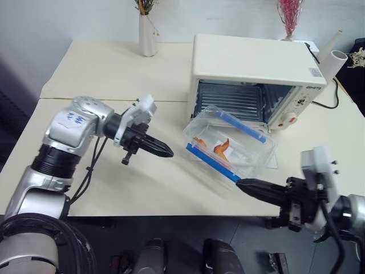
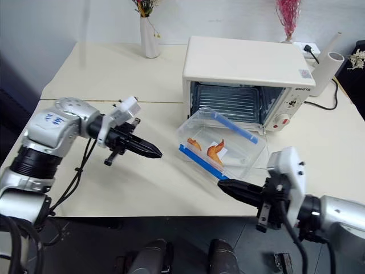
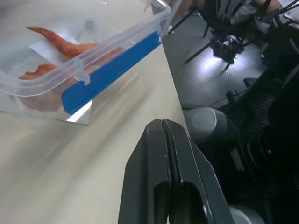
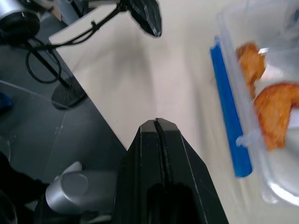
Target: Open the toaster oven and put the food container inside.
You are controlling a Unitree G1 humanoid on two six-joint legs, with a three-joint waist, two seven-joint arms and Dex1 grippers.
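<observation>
Black fingers of the left gripper (image 1: 165,152) pressed together, empty, just left of the food container (image 1: 229,145). Container: clear hard plastic, blue clip strips, orange pieces inside; tilted on the toaster oven's (image 1: 254,77) lowered glass door, outside the cavity. Right gripper (image 1: 246,186) closed, empty, at the near corner. Best approach, I'd judge: push level and evenly toward the wire rack; smooth plastic may skid.

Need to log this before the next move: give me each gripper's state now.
Left gripper: shut, holding nothing, over the table beside the food container.
Right gripper: shut, holding nothing, near the container's front corner.
</observation>
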